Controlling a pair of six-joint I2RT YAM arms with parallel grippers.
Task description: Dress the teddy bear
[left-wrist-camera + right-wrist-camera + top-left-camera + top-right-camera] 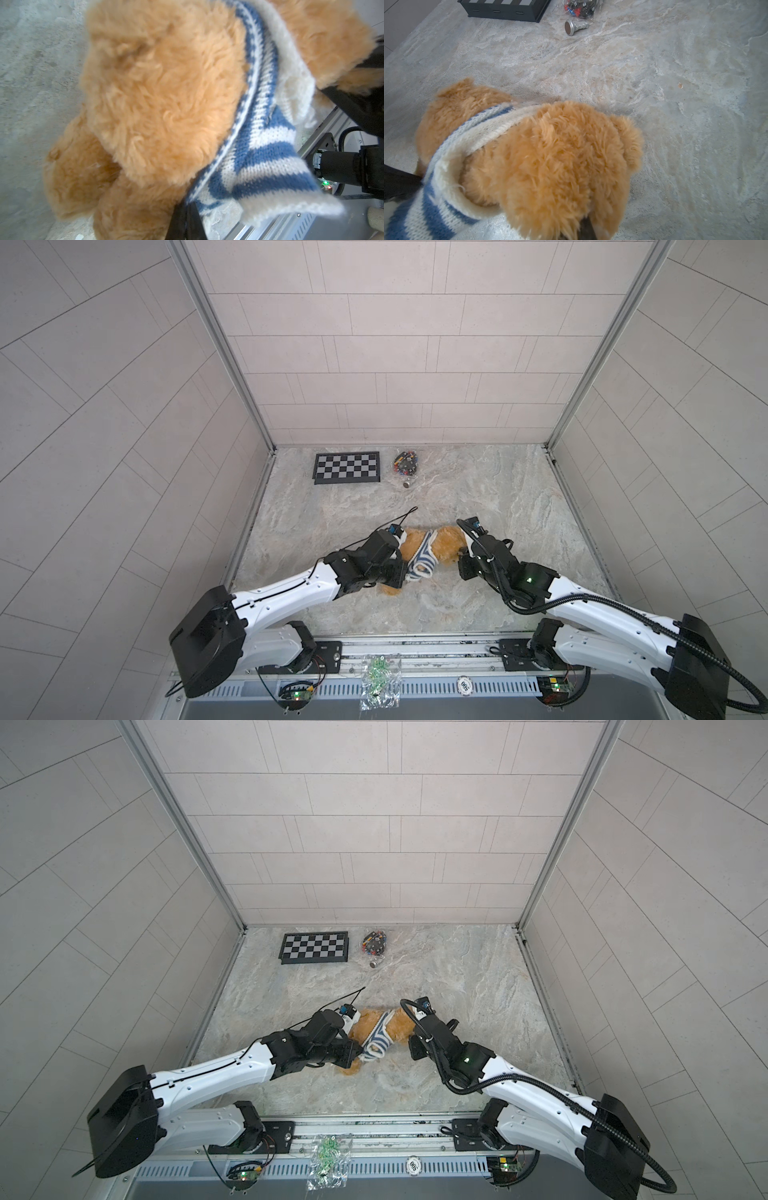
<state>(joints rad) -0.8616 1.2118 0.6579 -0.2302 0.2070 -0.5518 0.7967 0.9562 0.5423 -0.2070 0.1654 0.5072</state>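
The teddy bear (415, 542) (368, 1025), fluffy and golden-brown, lies on the marble table between my two arms. A blue-and-white striped shirt (420, 561) (268, 158) is bunched round its neck and upper body, below the head (560, 158). My left gripper (185, 205) is shut, its black fingers pressed together on the shirt's lower edge beside the bear's fur; in both top views the wrist hides it. My right gripper (586, 225) is shut in the fur of the bear's head, with only a dark finger showing. One bear leg (390, 591) sticks out under the left wrist.
A folded chessboard (347, 467) lies at the back of the table, a clear bag of small pieces (406, 461) beside it. A silver chess piece (574, 27) lies on its side in front of the bag. A plastic bag (380, 680) sits on the front rail.
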